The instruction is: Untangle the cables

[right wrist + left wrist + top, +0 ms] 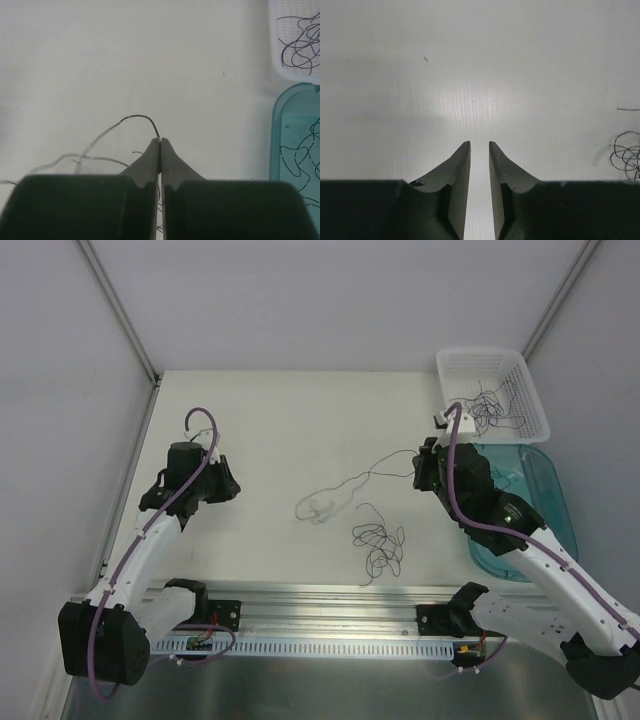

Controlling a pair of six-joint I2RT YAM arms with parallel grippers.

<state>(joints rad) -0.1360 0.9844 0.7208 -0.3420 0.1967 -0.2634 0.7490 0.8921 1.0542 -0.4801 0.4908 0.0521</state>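
Aluminium is the rail (330,595) at the near edge of the table (280,420), and I place everything from it. Just beyond the rail, near its middle, a small curly bunch of cables (380,543) lies loose and knotted, and no gripper holds it. A little farther from the rail, one long strand (358,480) runs across the table to the right gripper (160,142), whose jaws are pressed together on its end. At a similar distance from the rail, but over its left part, the left gripper (479,146) hovers above bare table with only a narrow gap between its fingers and nothing in it. Beyond the rail's right end, the teal tray (548,480) has a few strands inside. Farthest from the rail, the white basket (480,354) holds a dark tangle (485,405). I judge the work as partly done: one strand is gripped for pulling, while the bunch and the basket tangle are not yet separated.
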